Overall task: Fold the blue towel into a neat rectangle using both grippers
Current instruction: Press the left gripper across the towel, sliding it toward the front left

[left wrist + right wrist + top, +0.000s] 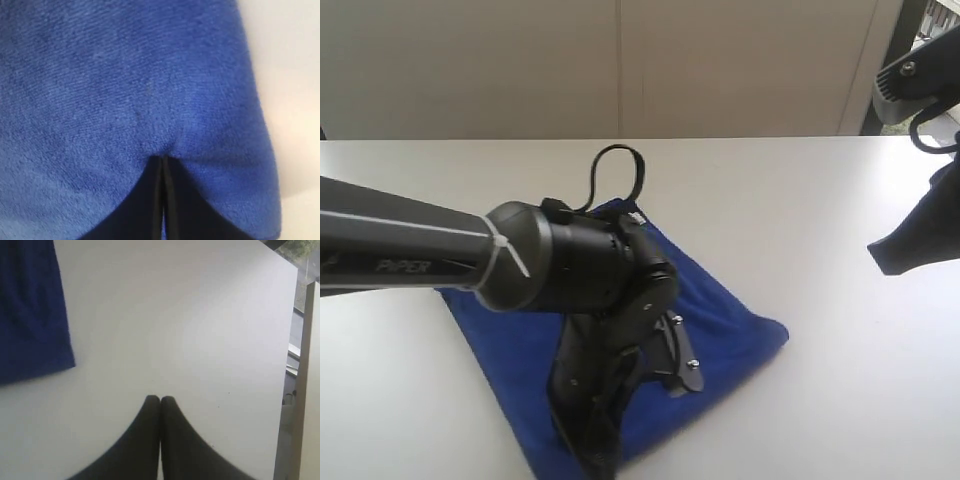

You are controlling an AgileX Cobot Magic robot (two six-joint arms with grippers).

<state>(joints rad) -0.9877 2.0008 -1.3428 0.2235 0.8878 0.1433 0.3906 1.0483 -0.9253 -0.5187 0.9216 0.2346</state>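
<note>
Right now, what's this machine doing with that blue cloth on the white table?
A two-armed robot is working on a deep royal-blue soft microfibre towel that lies spread at an angle on a white table. Its left black gripper is down on the towel near an edge. Its fingers are closed and the cloth puckers at their tips, so it seems to be pinching it. The right black gripper is closed on nothing, over bare table beside the towel.
</note>
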